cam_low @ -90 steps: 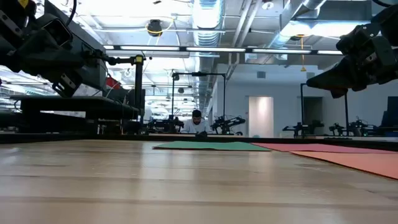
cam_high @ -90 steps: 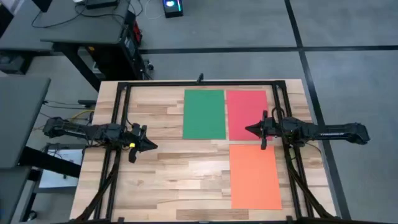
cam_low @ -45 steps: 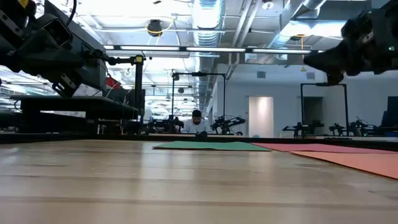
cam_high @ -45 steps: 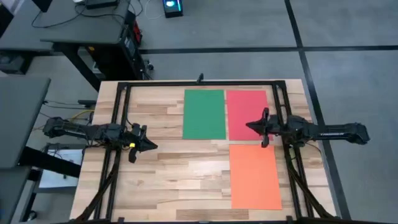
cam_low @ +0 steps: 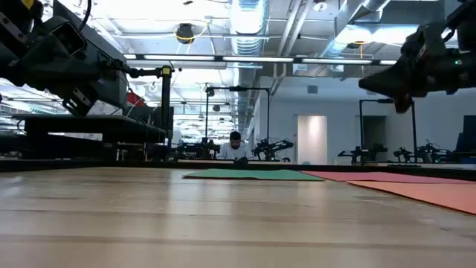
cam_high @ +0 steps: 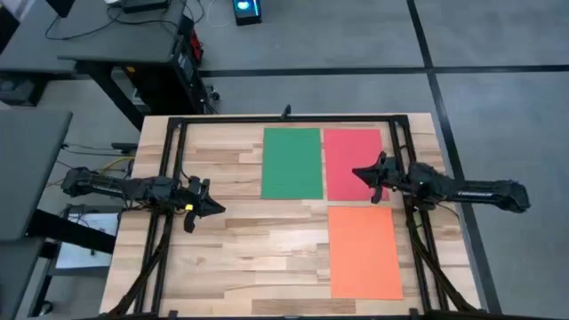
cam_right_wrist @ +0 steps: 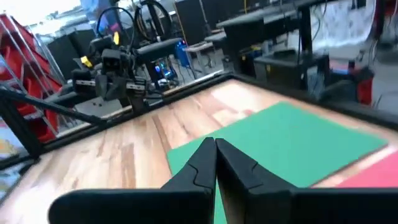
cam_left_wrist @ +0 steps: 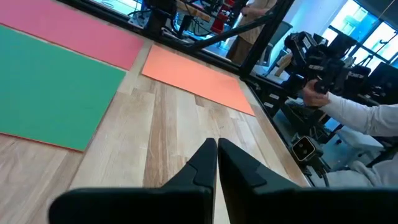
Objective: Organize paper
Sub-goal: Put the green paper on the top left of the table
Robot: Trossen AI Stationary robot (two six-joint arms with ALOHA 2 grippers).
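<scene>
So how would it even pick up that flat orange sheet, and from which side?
Probably by a corner or edge, from above. The orange sheet lies flat on the table, so nothing stands up to pinch. Its edges toward the table's front and right side lie apart from the pink-red sheet, and the right gripper, shut, hovers nearest.

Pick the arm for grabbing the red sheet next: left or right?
Right, probably. The right gripper hangs over the red sheet; the left gripper sits over bare wood beyond the green sheet. Both are shut and would need opening.
</scene>
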